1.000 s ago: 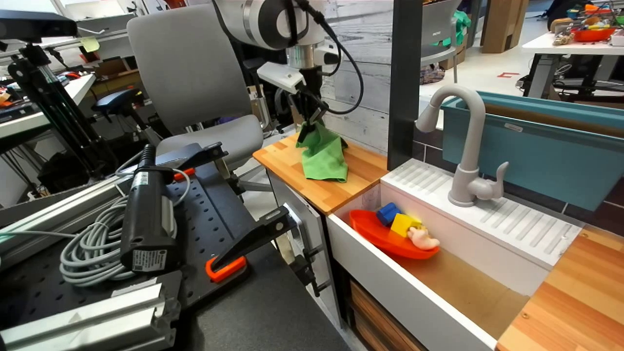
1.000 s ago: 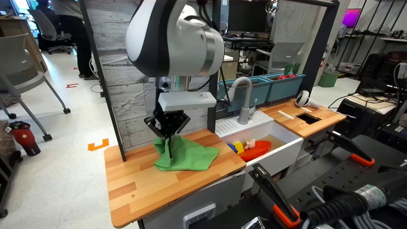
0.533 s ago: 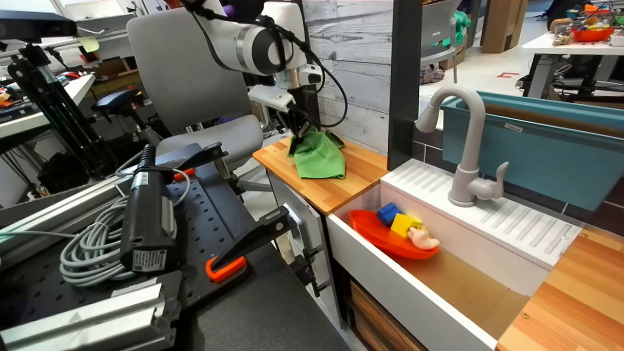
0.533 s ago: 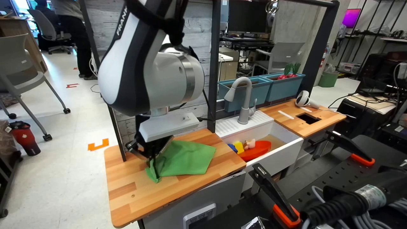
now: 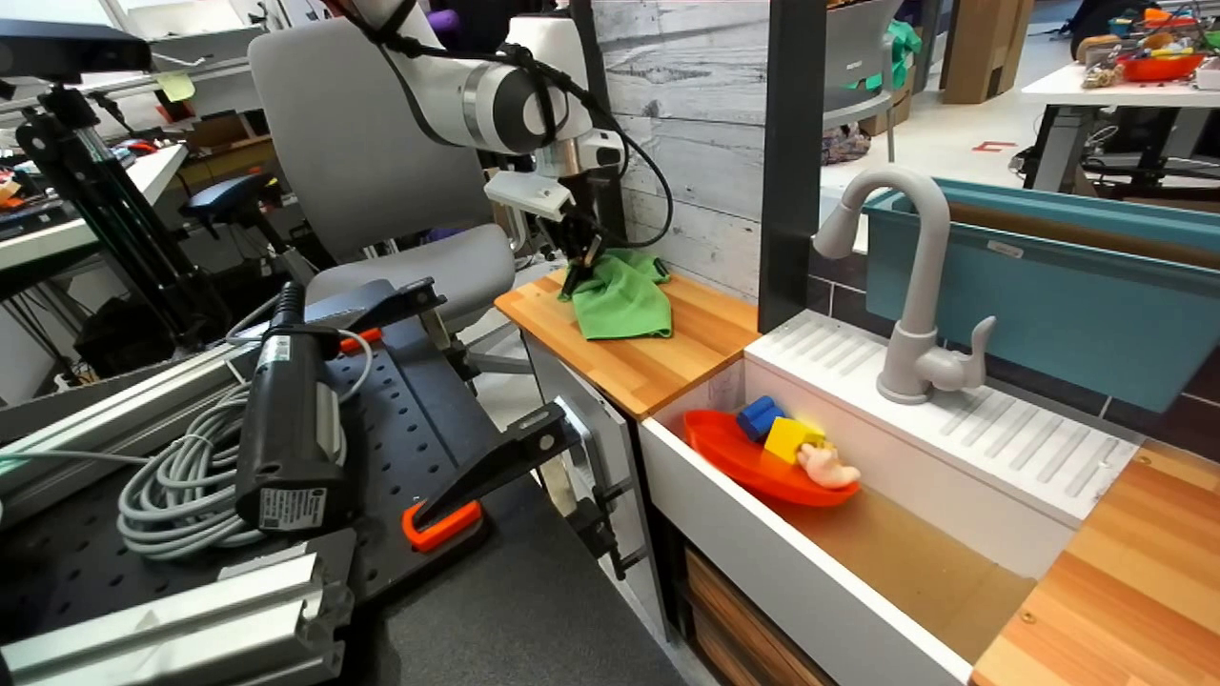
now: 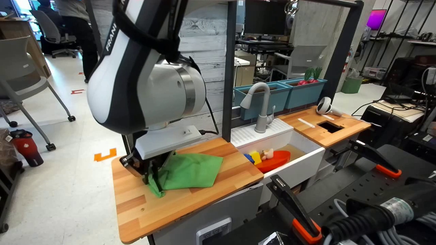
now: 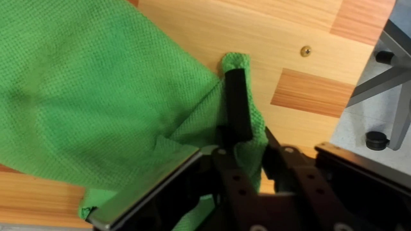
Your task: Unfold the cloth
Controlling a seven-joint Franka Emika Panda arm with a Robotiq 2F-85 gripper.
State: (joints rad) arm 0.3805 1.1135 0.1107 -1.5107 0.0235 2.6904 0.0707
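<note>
The green cloth (image 5: pixel 624 310) lies partly folded on the wooden counter (image 5: pixel 610 372); it also shows in an exterior view (image 6: pixel 194 170) and in the wrist view (image 7: pixel 112 96). Its broad part lies fairly flat, with creases and an overlapping fold near the gripper. My gripper (image 7: pixel 252 109) is opening around a bunched edge of the cloth, with green fabric between the two black fingers. In both exterior views the gripper (image 6: pixel 151 180) (image 5: pixel 572 281) is low, at or just above the counter, at one end of the cloth. The far fingertip is hidden behind the fabric in the wrist view.
A white sink (image 6: pixel 293 177) beside the counter holds a red boat-shaped dish (image 6: pixel 272 162) with toy blocks. A grey faucet (image 6: pixel 262 109) stands behind it. A whitewashed plank wall (image 6: pixel 204 68) and dark post (image 6: pixel 229 75) border the counter's back.
The gripper has moved down and leftward in an exterior view, toward the counter's outer end. It has dragged the cloth edge along, and the cloth has shifted the same way.
</note>
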